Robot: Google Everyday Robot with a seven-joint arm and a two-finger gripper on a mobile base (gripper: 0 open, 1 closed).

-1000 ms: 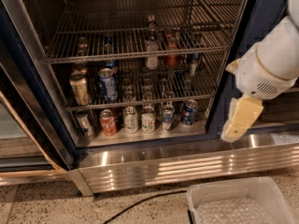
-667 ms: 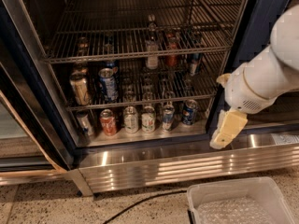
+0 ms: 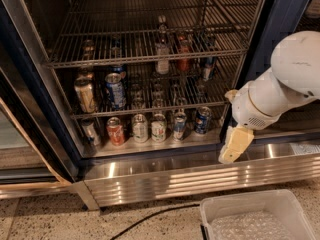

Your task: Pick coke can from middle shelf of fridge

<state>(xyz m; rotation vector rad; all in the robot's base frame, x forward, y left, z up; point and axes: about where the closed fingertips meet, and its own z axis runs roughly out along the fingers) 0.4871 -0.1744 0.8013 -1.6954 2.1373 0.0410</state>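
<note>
Two wire racks show inside the fridge (image 3: pixel 280 39), whose frame is dark and whose door stands open. Ribbed steel base (image 3: pixel 175 176) runs along the front, bright with reflections. Floor (image 3: pixel 45 219) is pale speckled stone. A black cable (image 3: pixel 150 216) trails across it. A white bin (image 3: pixel 292 209) lined with bubble wrap sits at lower right.

Upper rack (image 3: pixel 100 59) appears bare at its front. Middle shelf (image 3: pixel 150 110) carries a tan can (image 3: pixel 85 94) and a blue can (image 3: pixel 115 90) at front left. A clear bottle (image 3: pixel 161 51) stands further back. A row of cans (image 3: pixel 150 129), mostly silver, lines the fridge bottom.

Coke can (image 3: pixel 184 59): upright at the back of the middle shelf, right of centre, just beside the clear bottle, seen partly through the upper rack's wires. A dark blue can (image 3: pixel 207 68) stands to its right.

Gripper (image 3: pixel 231 151): outside the fridge, at the lower right corner of the opening, hanging off the white arm (image 3: pixel 280 89) and pointing down toward the steel base. The jaws are spread fully open. They hold nothing visible.

Coke can lies up and to the left of the jaws, deeper inside, well apart.
</note>
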